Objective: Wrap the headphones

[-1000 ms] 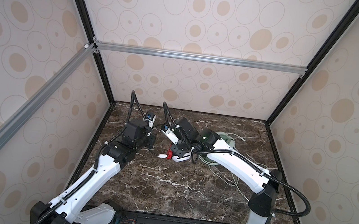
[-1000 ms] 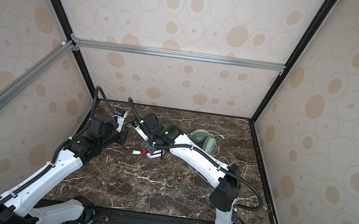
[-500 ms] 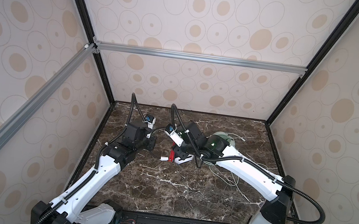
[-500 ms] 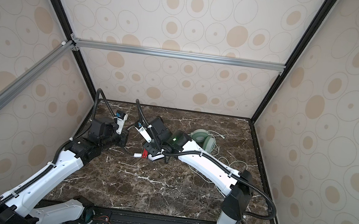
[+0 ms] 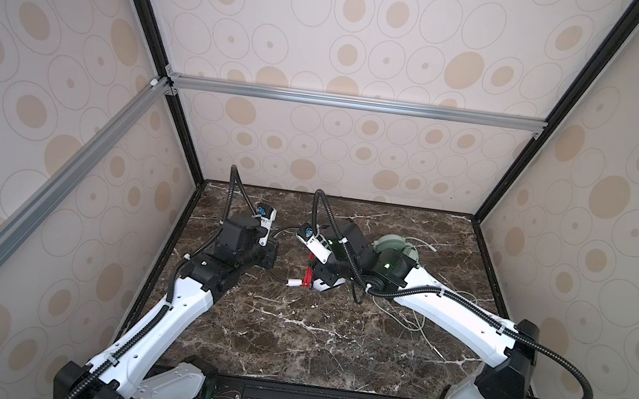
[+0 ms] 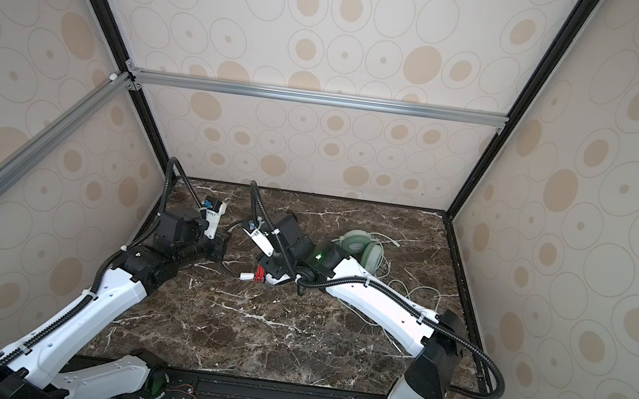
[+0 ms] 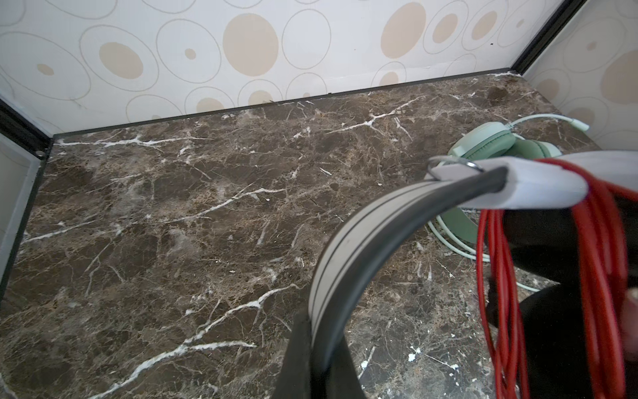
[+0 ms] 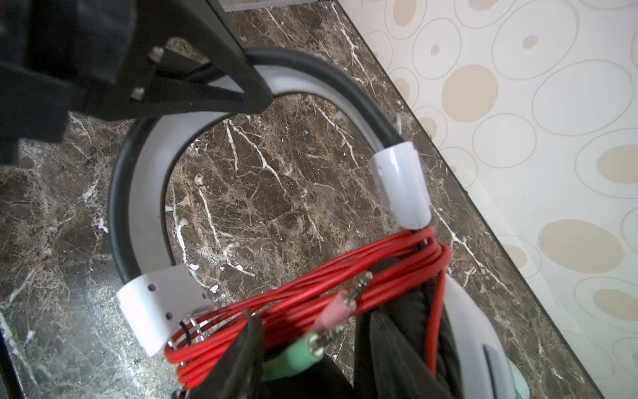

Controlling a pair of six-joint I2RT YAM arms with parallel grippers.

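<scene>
1. your left gripper (image 5: 269, 253) has its jaws clamped on the headband (image 7: 345, 248) of the white headset (image 8: 400, 183), near the top of the arch.
2. that headset sits between your two arms, left of middle and toward the back of the worktop (image 5: 291, 339). the top views don't show whether it rests on the marble or hangs clear.
3. the red cable (image 8: 345, 269) is coiled in several loops, strung from one side of the headset to the other just past the white end pieces of the band.
4. your right gripper (image 8: 317, 331) is at the coil with its jaws standing apart, about half wide. the pink plug (image 8: 331, 316) and the green plug (image 8: 293, 359) lie in the gap, and neither looks pinched.
5. the mint-green headset (image 6: 359, 248) lies at the back right, just behind your right wrist, with nothing gripping it.
6. its pale green cable (image 7: 545, 119) is loose, sprawling over the worktop under and beside that arm.
</scene>
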